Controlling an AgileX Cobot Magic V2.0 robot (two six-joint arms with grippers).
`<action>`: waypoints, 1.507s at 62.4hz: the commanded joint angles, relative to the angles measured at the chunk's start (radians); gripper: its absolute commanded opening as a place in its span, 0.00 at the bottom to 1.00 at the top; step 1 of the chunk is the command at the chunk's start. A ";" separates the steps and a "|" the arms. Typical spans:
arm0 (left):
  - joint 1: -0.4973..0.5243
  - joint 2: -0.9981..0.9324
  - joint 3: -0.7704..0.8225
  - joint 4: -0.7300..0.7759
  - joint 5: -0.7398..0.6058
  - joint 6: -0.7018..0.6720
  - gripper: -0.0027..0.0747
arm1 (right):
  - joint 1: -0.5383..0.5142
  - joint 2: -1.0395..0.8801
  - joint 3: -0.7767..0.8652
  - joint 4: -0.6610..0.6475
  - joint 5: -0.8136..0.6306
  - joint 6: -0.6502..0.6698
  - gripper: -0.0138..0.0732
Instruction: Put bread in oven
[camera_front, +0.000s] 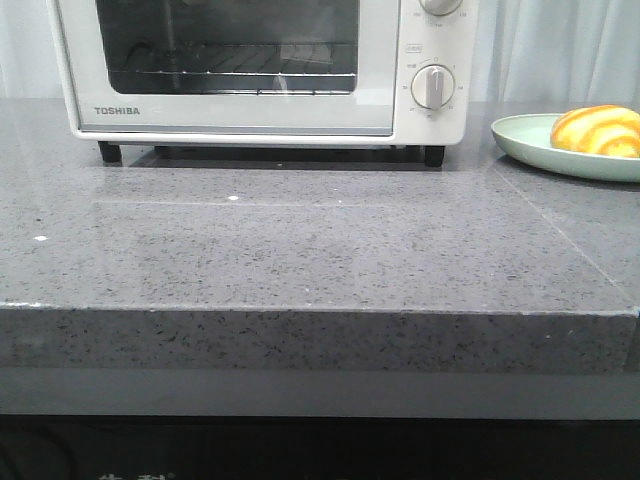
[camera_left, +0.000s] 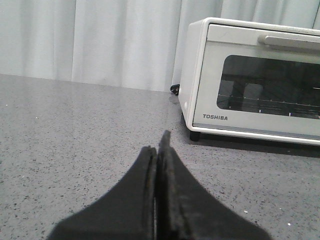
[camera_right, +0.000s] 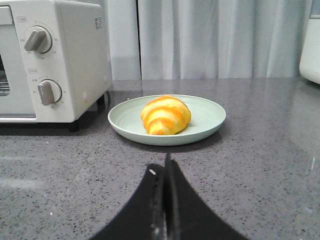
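The glossy golden-yellow striped bread roll (camera_right: 165, 115) lies on the pale green round plate (camera_right: 210, 117), its long axis crosswise, dead ahead of the right gripper (camera_right: 165, 172), the nearer arm, jaws pressed together. Left gripper (camera_left: 157, 150) likewise pressed together. The white boxy toaster oven (camera_front: 390, 70), upper centre of the front view, has its door shut; bare grey countertop (camera_front: 300, 250) between.

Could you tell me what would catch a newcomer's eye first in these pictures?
Probably the glossy golden-yellow striped bread roll, lying on a pale green round plate on the grey stone counter. To the plate's left in the front view stands the white TOSHIBA toaster oven, its glass door closed. Both grippers, left and right, are shut and empty.
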 joint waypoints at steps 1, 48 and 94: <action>-0.008 -0.020 0.022 -0.002 -0.080 -0.005 0.01 | 0.000 -0.021 0.004 -0.010 -0.087 0.000 0.08; -0.008 0.030 -0.262 -0.015 0.107 -0.005 0.01 | 0.000 -0.005 -0.219 0.001 0.041 0.000 0.08; -0.008 0.573 -0.735 -0.015 0.468 -0.005 0.01 | 0.000 0.620 -0.732 -0.032 0.463 0.000 0.08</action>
